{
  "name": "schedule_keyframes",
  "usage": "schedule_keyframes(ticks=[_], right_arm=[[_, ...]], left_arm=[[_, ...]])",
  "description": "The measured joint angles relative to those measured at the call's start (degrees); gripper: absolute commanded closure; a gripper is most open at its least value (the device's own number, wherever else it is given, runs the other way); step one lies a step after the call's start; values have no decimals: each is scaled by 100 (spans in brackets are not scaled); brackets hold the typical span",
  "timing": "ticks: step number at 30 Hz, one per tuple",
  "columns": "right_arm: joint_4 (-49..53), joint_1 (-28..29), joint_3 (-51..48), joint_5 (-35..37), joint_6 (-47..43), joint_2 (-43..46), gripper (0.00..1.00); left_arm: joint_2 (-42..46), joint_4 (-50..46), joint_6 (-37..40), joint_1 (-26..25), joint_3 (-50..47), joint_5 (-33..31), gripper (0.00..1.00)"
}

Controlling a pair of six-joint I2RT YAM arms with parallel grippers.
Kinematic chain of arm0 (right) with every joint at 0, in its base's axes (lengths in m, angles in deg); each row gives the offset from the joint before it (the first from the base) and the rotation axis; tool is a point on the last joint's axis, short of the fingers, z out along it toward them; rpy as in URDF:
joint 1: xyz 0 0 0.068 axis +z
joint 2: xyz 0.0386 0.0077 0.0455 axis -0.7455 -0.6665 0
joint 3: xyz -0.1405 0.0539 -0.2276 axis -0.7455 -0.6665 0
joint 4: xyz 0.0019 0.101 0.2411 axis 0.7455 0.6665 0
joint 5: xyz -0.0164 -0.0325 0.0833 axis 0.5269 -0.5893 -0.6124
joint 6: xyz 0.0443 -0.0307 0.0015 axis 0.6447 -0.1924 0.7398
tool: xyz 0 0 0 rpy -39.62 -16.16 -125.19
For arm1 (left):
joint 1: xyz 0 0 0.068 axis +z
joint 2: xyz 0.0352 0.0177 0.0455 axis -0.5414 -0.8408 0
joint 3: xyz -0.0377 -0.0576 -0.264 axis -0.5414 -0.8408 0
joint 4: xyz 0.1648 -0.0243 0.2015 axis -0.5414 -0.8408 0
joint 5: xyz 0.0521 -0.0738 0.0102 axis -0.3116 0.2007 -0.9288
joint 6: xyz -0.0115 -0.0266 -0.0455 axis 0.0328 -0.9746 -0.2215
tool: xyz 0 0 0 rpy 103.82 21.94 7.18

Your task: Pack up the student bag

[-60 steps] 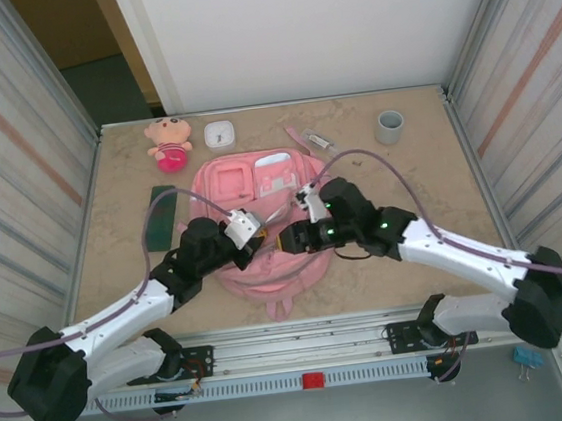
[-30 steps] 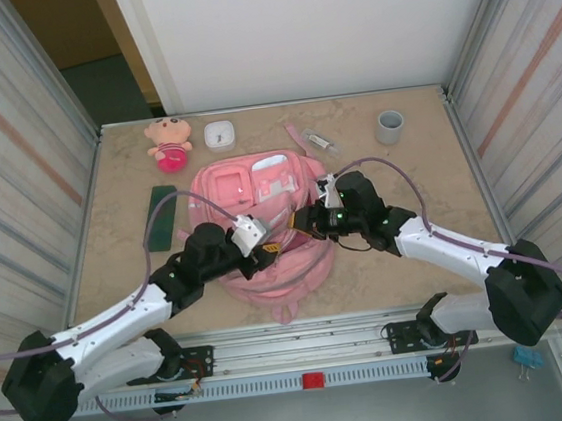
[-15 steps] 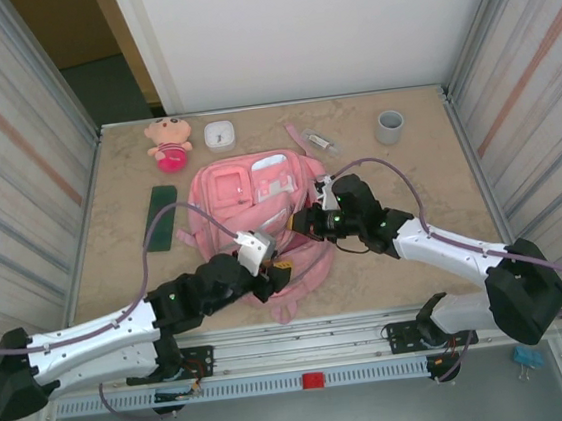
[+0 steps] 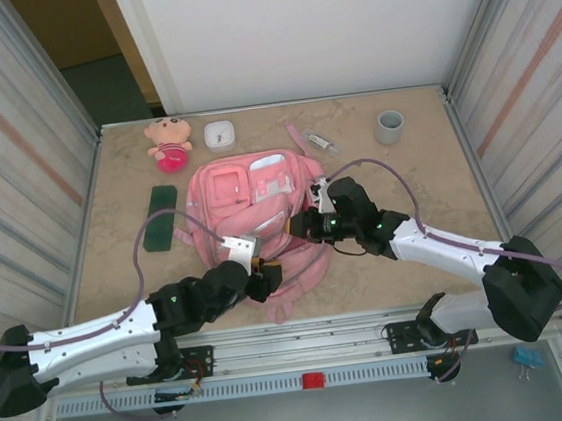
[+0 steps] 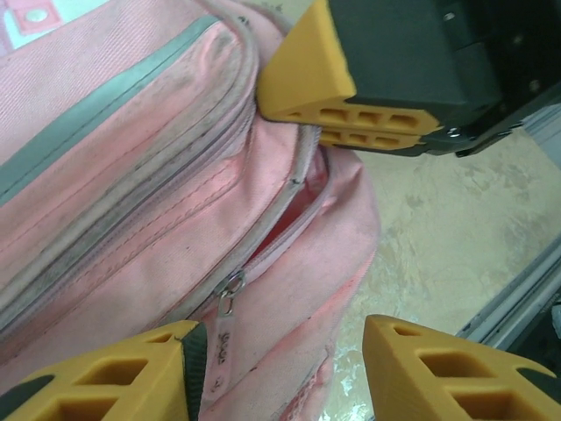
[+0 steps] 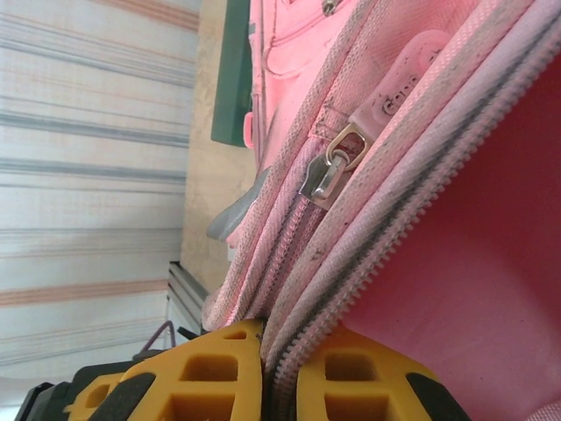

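Observation:
The student bag (image 4: 244, 189) lies flat mid-table, pink with white-trimmed pockets, its main zipper partly undone. My right gripper (image 4: 298, 226) is shut on the bag's zipper edge (image 6: 368, 263); the toothed pink rim runs between its yellow fingers (image 6: 202, 381), and a metal zipper slider (image 6: 337, 162) sits just beyond. My left gripper (image 4: 267, 269) hovers open over the bag's near end (image 5: 131, 158). A zipper pull tab (image 5: 226, 338) lies beside its left finger (image 5: 96, 381); the other finger is over the table. The right gripper's yellow fingertips (image 5: 351, 79) show across the gap.
A pink plush doll (image 4: 169, 142), a small white box (image 4: 219, 134), a small clear item (image 4: 319, 141) and a grey cup (image 4: 389, 126) stand along the back. A dark green flat case (image 4: 164, 231) lies left of the bag. Striped walls close both sides.
My left gripper has drawn back toward the bag's near end and stands a little wider. My right gripper has closed on the zipper edge, shifting slightly left.

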Motion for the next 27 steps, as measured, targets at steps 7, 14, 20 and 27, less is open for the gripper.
schedule_keyframes(ticks=[7, 14, 20, 27], right_arm=[[37, 0, 31, -2, -11, 0, 100], [42, 48, 55, 46, -11, 0, 100], [90, 66, 87, 85, -17, 0, 100], [199, 61, 94, 114, -125, 0, 100]], left_arm=[[4, -20, -439, 0, -280, -103, 52], [-114, 146, -625, 0, -514, -192, 55], [-538, 546, -643, 59, -525, -188, 61], [-796, 848, -654, 308, -573, -13, 87]])
